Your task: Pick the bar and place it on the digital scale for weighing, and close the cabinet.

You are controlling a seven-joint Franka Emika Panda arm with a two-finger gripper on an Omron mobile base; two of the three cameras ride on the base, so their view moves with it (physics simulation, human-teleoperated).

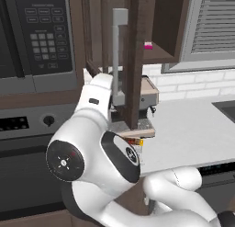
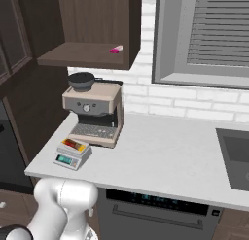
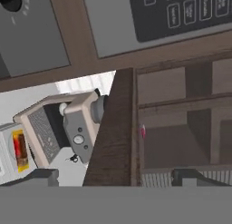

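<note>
One bar (image 2: 74, 145) on one digital scale (image 2: 72, 154), one cabinet (image 1: 134, 60) door open.

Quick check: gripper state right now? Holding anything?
Gripper: open, holding nothing; fingers spread either side of the open cabinet door's edge. The bar already lies on the digital scale.

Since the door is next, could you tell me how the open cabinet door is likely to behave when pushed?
The cabinet door stands open edge-on and looks like a rigid wooden frame with a glass pane, so it should probably swing without flexing. Its long handle suggests a firm push point.
</note>
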